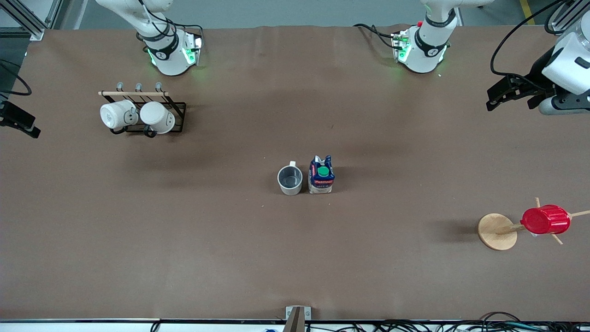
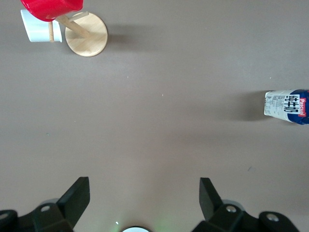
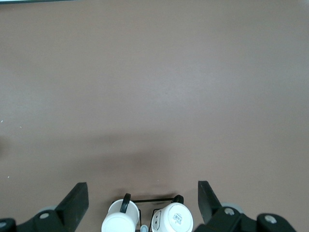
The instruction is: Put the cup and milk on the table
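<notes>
The cream cup (image 1: 290,180) with a grey inside stands upright on the brown table (image 1: 295,267) near its middle. The milk (image 1: 321,175), a dark-blue and white carton with a green cap, stands upright right beside it, toward the left arm's end. The milk also shows in the left wrist view (image 2: 287,106). My left gripper (image 1: 492,99) hangs open and empty over the left arm's end of the table; its wrist view (image 2: 144,186) shows bare table between the fingers. My right gripper (image 1: 20,122) is open and empty (image 3: 142,185) at the right arm's end.
A black rack (image 1: 143,113) holds two white mugs (image 1: 117,115) near the right arm's base; they also show in the right wrist view (image 3: 173,218). A wooden stand (image 1: 497,231) carries a red ribbed cup (image 1: 545,219) toward the left arm's end, nearer the front camera.
</notes>
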`<move>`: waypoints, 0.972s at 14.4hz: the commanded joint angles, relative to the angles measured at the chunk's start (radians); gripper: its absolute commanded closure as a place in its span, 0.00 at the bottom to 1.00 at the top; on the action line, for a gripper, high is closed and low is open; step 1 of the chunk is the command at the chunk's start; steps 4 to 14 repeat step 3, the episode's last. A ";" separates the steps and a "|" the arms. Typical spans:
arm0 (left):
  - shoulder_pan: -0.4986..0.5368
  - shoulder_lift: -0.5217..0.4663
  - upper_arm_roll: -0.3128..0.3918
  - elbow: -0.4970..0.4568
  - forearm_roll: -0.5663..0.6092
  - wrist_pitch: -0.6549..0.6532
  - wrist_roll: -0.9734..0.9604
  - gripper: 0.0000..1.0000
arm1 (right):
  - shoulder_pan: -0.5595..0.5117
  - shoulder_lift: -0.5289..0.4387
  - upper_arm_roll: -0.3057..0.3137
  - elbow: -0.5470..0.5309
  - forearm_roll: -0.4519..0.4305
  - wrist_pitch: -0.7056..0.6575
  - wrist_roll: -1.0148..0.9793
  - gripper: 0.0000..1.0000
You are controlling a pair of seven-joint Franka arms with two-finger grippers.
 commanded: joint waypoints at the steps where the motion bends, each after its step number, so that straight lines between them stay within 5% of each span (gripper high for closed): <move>1: 0.003 0.012 -0.006 0.023 0.018 -0.003 0.016 0.00 | -0.029 -0.017 0.023 -0.012 -0.017 -0.023 0.029 0.00; 14: 0.006 0.012 -0.006 0.020 0.018 -0.004 0.018 0.00 | -0.032 -0.015 0.021 -0.012 -0.017 -0.032 0.032 0.00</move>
